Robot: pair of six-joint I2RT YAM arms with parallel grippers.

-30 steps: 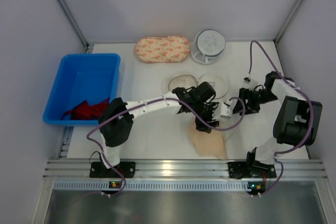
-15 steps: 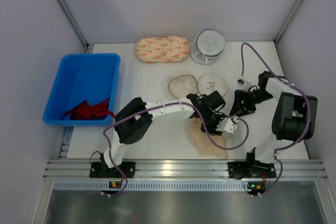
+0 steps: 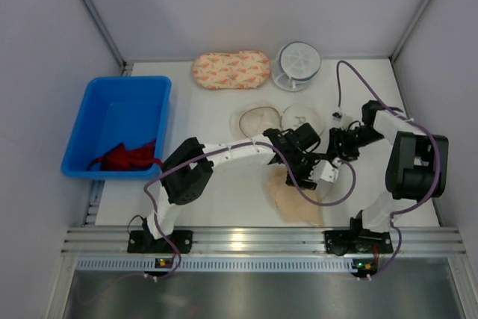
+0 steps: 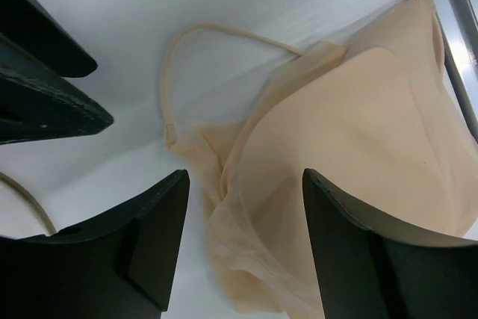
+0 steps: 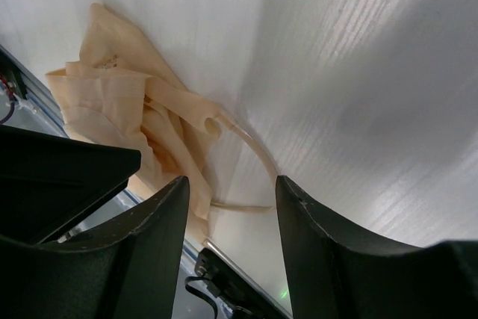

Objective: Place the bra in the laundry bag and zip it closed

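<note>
The beige bra (image 3: 296, 198) lies crumpled near the table's front edge, its strap looped out over the white top. My left gripper (image 3: 315, 166) hangs just above the bra's upper edge, jaws open. In the left wrist view the bra (image 4: 351, 132) spreads under and between the open fingers of that gripper (image 4: 245, 207), which hold nothing. My right gripper (image 3: 334, 146) sits close beside the left one, open. In its wrist view the strap (image 5: 254, 156) and the bra (image 5: 127, 110) lie past the right gripper (image 5: 228, 193). The laundry bag (image 3: 261, 119) lies open behind, two mesh domes side by side.
A blue bin (image 3: 112, 102) at the left holds a red cloth (image 3: 123, 156). A peach floral pouch (image 3: 231, 69) and a white round ribbed container (image 3: 297, 63) stand at the back. A metal rail (image 3: 246, 240) runs along the front edge just below the bra.
The left gripper has shifted right and slightly back, off the bra's middle, and its jaws have widened. The right gripper has moved left toward it and narrowed a little. The bra stays put.
</note>
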